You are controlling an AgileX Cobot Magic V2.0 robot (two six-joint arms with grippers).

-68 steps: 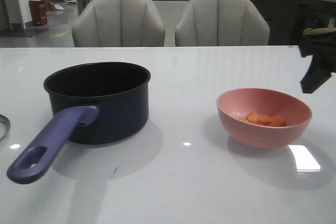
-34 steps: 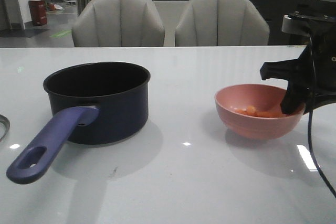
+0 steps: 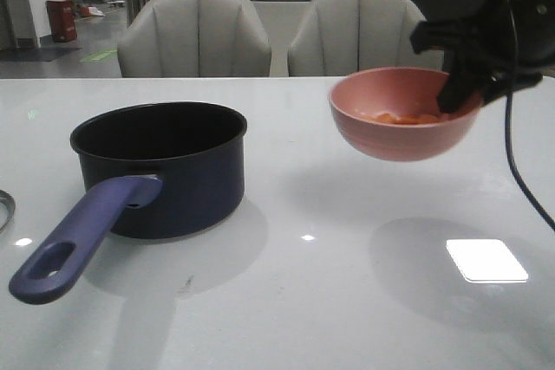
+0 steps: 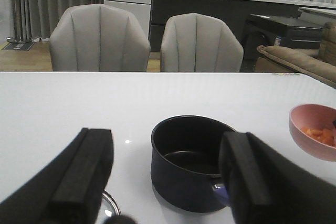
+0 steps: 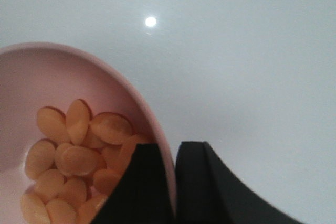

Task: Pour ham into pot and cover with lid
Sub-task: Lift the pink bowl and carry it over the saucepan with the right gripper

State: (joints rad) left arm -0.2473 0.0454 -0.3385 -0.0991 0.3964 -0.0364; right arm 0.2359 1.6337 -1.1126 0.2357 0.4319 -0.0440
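Front view shows the right gripper (image 3: 464, 93) clamped on the rim of the pink bowl (image 3: 395, 132), which hangs above the table (image 3: 303, 301) with the ham (image 3: 395, 116) inside. Well apart to its left, the pot (image 3: 160, 166) stands upright. Left gripper (image 4: 165, 174) fingers are spread apart.

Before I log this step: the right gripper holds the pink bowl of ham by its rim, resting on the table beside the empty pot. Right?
Not quite. The pink bowl is not resting on the table; the front view shows it lifted clear, its shadow below. The rest stands: the right gripper pinches its rim, the ham is inside, and the pot is empty.
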